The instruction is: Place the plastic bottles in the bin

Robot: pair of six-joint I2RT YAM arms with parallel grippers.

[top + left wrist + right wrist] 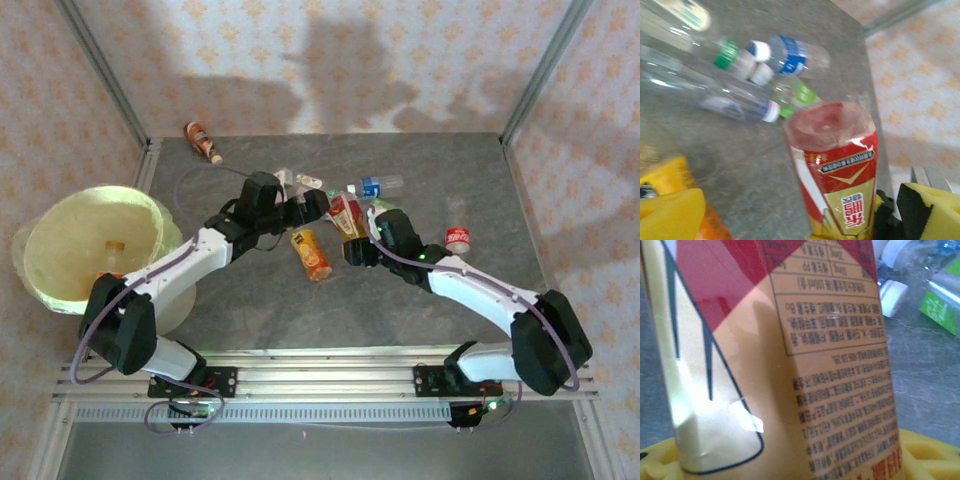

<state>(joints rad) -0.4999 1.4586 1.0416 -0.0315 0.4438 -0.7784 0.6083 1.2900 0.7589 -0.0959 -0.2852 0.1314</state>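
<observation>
1. Nearest the arm bases, the orange bottle (312, 255) lies on its side on the counter (400, 310), between the two arms. A blurred orange-yellow patch at the bottom left of the left wrist view may be part of it.
2. The right hand (356, 243) is clamped on the red bottle (347, 215). Its wrist view sits so close that both bottle ends are cut off. Whether the bottle clears the counter is hard to tell.
3. The left hand (322, 207) is spread wide, its yellow pads (932, 212) either side of the red bottle. I cannot tell whether either pad touches it.
4. Just beyond, the clear bottles (790, 55) lie in a loose heap, blurred and overlapping — their number is unclear.
5. A short bottle (457, 238) with a red label lies right of the right hand, apart from the heap.
6. The bin (70, 225) stands at the counter's left edge; the left arm (200, 255) hides its near rim. Something orange lies on its floor — too small to make out.
7. A far bottle (203, 142) lies alone by the back left corner.
</observation>
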